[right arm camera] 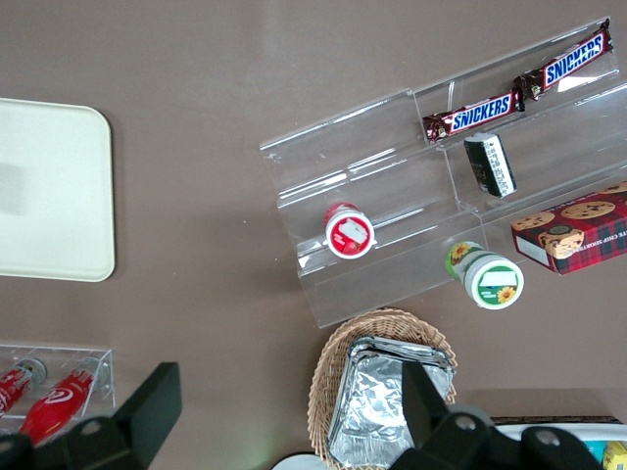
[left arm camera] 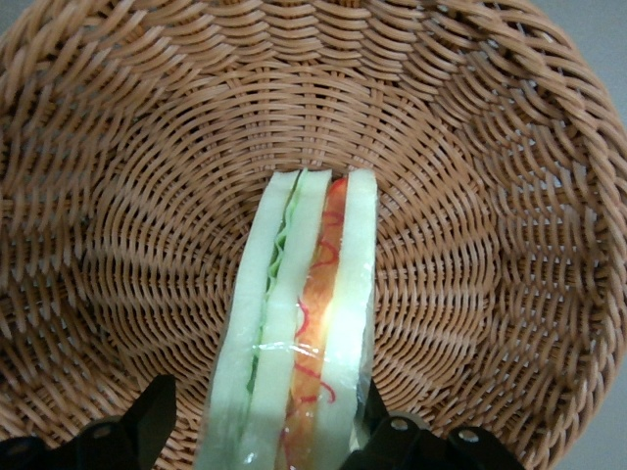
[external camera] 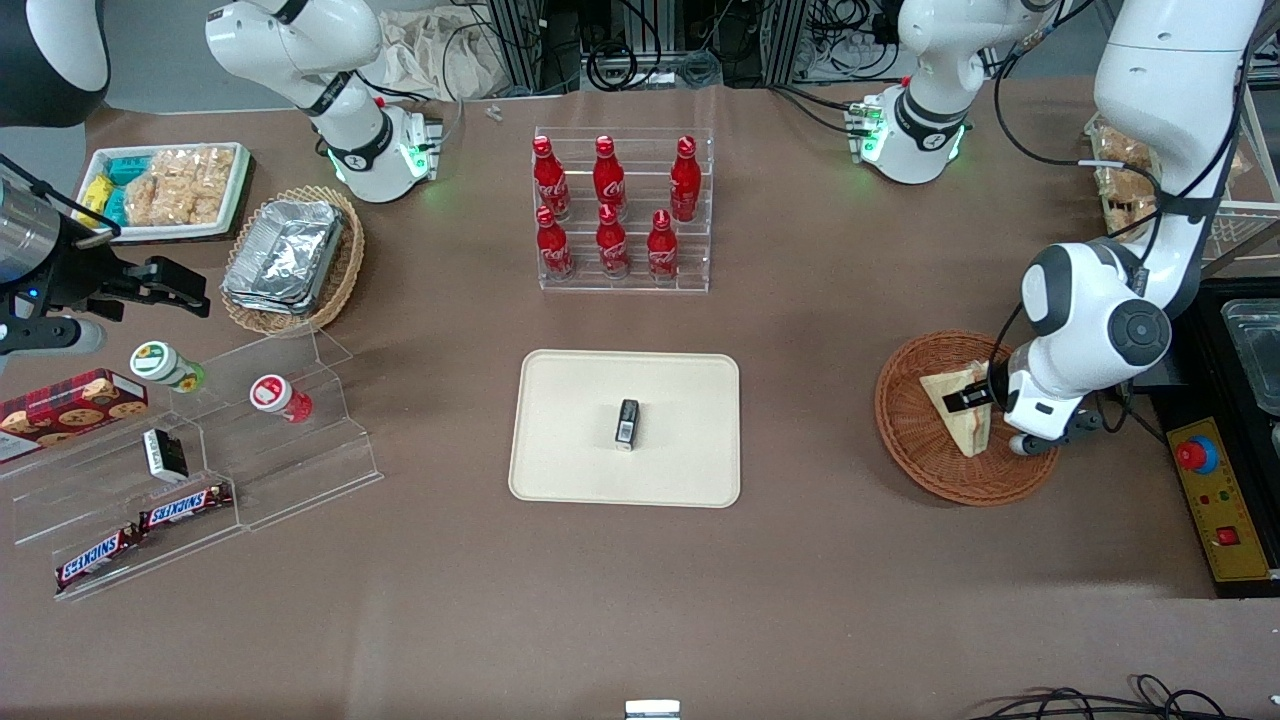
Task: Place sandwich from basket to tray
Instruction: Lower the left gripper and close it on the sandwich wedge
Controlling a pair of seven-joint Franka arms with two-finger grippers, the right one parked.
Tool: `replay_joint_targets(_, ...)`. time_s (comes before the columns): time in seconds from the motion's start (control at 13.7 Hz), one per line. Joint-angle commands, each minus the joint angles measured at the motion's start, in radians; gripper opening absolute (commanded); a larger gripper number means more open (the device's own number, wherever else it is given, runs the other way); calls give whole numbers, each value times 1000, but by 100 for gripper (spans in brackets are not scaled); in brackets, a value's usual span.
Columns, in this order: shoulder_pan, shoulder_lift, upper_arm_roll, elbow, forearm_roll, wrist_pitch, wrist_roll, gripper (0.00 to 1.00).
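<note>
the sandwich [left arm camera: 299, 333] stands on edge in the basket [external camera: 915, 440], long axis between the parted fingers [left arm camera: 147, 426].

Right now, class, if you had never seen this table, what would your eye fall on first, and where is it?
First, the white left arm's gripper down in the reddish-brown basket at the working arm's end of the table, its fingers either side of the sandwich. Next, the red bottles in a clear rack, farther from the camera than the cream tray, which holds one small dark box.
</note>
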Motion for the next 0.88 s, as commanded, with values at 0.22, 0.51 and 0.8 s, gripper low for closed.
replay_joint_targets(0.22,-3,-82,-21,16,1,-79,-41,36)
replay_joint_targets(0.51,-3,-127,-59,243,0,-479,-38,35)
replay_joint_targets(0.8,-4,-82,-128,605,-8,-852,-32,35)
